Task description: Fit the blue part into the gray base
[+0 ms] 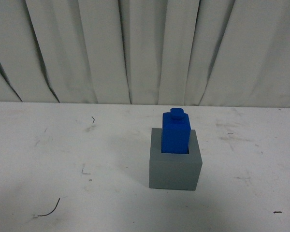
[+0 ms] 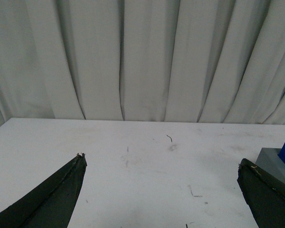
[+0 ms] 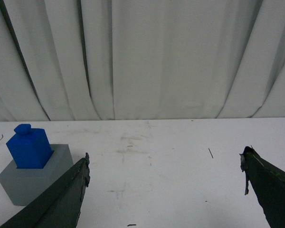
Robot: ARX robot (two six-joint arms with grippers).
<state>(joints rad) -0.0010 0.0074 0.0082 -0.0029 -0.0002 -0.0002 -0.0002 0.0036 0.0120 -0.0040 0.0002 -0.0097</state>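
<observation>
Blue part [image 1: 176, 132] standing upright in the square recess of the gray base [image 1: 175, 169], lower end sunk below the rim, small knob on top, most of its height still proud of the cube. Seated squarely as far as the front view shows, no tilt visible; likely fully home, the recess being shallow, though depth hidden. Judged from this: insertion done, nothing left gripping it because nothing needs to.

Base resting flat on the white counter [image 1: 63, 159], right of centre, with a few dark scuffs and thread-like scraps lying well apart from it. Pleated pale curtain [image 1: 135, 48] behind.

Neither arm in the front view. Left gripper [image 2: 159, 164]: jaws spread wide, empty, touching nothing, base and blue part just showing at the edge of its view beyond one finger. Right gripper [image 3: 164, 164]: jaws likewise wide apart, holding nothing, clear of the base, which sits beside one finger [image 3: 61, 199] in that view.
</observation>
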